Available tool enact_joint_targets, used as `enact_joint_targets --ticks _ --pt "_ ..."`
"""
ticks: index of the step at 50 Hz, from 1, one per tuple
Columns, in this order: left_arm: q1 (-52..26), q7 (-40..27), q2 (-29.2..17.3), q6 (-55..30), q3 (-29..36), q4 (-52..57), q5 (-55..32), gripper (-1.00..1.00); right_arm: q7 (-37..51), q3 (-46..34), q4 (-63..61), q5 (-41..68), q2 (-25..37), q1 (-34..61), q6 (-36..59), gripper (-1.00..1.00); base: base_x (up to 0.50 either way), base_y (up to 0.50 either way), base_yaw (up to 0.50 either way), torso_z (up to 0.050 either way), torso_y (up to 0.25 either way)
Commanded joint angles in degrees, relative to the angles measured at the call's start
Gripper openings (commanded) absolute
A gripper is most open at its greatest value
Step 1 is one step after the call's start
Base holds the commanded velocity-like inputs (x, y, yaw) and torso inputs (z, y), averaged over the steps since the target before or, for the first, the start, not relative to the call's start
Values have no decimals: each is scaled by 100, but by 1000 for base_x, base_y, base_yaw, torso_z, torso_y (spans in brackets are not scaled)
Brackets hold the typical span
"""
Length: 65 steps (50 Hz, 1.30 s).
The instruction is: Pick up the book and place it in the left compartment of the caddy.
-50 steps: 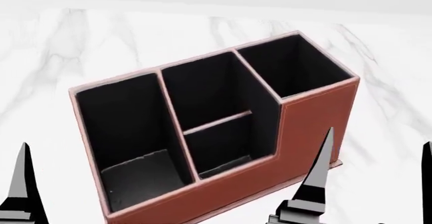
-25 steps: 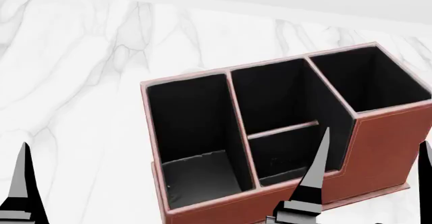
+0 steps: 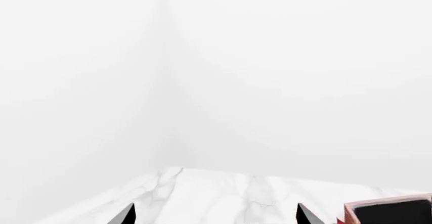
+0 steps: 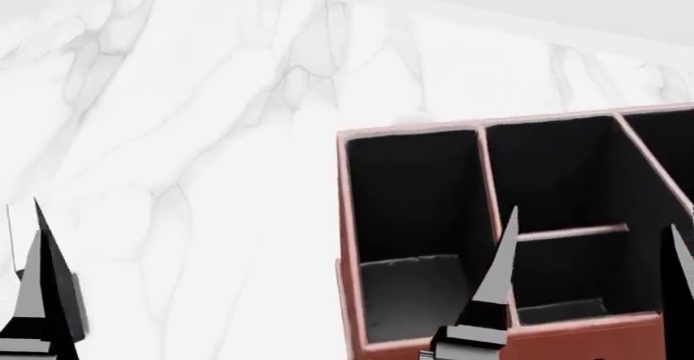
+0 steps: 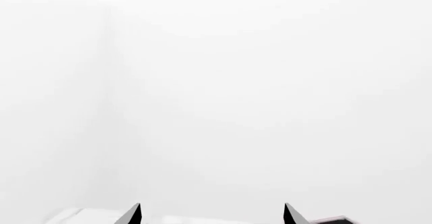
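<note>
While wrist views catch only its corner, caddy interior visible from head

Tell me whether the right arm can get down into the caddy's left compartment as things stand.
Probably yes: the left compartment is open-topped, nothing blocks its mouth, and the right gripper is open beside it, holding nothing.

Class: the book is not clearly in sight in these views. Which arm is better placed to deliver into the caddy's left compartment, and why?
Probably the right: its open end effector hangs over the caddy near the left compartment; the left end effector sits farther left, by a dark-edged object.
</note>
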Motion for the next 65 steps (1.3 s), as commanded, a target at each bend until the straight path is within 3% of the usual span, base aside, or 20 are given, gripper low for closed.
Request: enact_joint_targets --ticks 1,14,34,57,65 --pt "-107 20 121 286 -116 -344 -49 100 -103 132 121 47 -50 42 -79 100 0 0 410 0 0" --pt "-93 -23 77 330 -108 -356 -94 100 -193 72 159 368 -5 98 -12 100 6 -13 3 0 0" --pt "-113 -110 14 332 -75 -360 -157 100 -158 -14 236 368 69 94 -105 100 201 -441 0 0 0" --pt "-127 -245 -134 274 73 -688 -45 100 -40 -56 261 347 153 124 -83 100 71 32 0 0 0" --pt "73 -183 45 610 -716 -918 -616 100 -23 -29 315 337 179 69 -154 100 0 0 0 0 0"
